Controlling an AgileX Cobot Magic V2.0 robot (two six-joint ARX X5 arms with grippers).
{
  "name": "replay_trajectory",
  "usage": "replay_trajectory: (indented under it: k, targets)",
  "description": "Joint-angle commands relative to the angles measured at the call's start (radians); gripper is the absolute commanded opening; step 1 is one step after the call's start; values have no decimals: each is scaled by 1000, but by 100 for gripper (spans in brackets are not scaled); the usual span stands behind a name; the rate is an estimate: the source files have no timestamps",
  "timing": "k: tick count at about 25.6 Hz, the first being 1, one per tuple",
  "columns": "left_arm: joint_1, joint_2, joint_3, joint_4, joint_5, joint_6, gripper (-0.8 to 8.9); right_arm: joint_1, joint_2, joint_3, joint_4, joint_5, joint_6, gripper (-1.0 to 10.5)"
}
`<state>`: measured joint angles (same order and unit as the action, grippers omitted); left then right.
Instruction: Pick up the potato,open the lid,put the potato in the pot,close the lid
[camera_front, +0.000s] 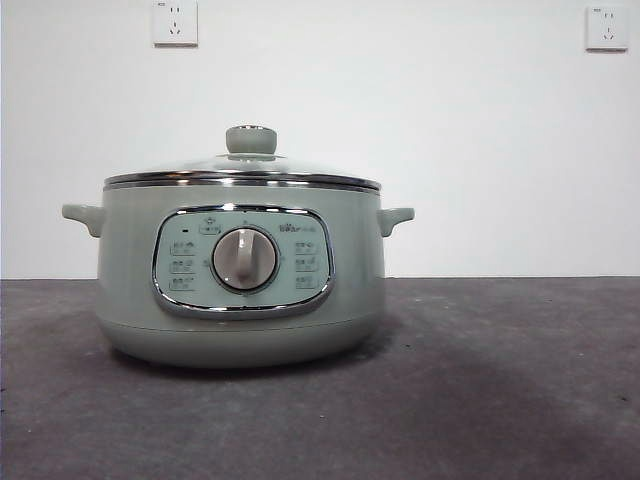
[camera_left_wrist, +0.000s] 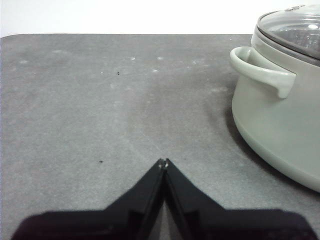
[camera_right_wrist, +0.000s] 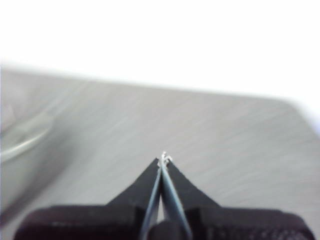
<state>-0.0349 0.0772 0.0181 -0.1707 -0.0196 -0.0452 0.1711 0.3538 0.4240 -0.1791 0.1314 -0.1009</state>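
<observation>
Grey table (camera_front: 520, 400), lidded pot (camera_left_wrist: 280, 115) beside the closed, empty left claw (camera_left_wrist: 164, 162); right claw (camera_right_wrist: 163, 159) likewise pinched.

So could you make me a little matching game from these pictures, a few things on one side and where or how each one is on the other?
Things:
1. lid
2. dial
3. left tool
4. wall sockets

States:
A. shut, holding nothing
B. white, high behind the pot
C. resting on the pot's rim
D. middle of the pot's front panel

Pairs: 1-C, 2-D, 3-A, 4-B
</observation>
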Motion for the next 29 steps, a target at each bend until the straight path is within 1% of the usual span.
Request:
replay_trajectory:
  k: [1, 4, 8, 12, 29]
  targets:
    - [3, 2, -11, 6, 0, 12, -3, -93, -152, -209, 124, -5, 4, 1]
    - [3, 1, -11, 6, 0, 12, -3, -152, -270, -340, 122, -5, 4, 1]
    - [3, 1, -11, 7, 0, 12, -3, -161, -323, -410, 106, -5, 3, 1]
    - [3, 2, -11, 6, 1, 12, -3, -161, -343, -409, -4, -5, -9, 1]
    - [3, 2, -11, 7, 0, 12, -3, -164, -344, -409, -2, -12, -7, 1]
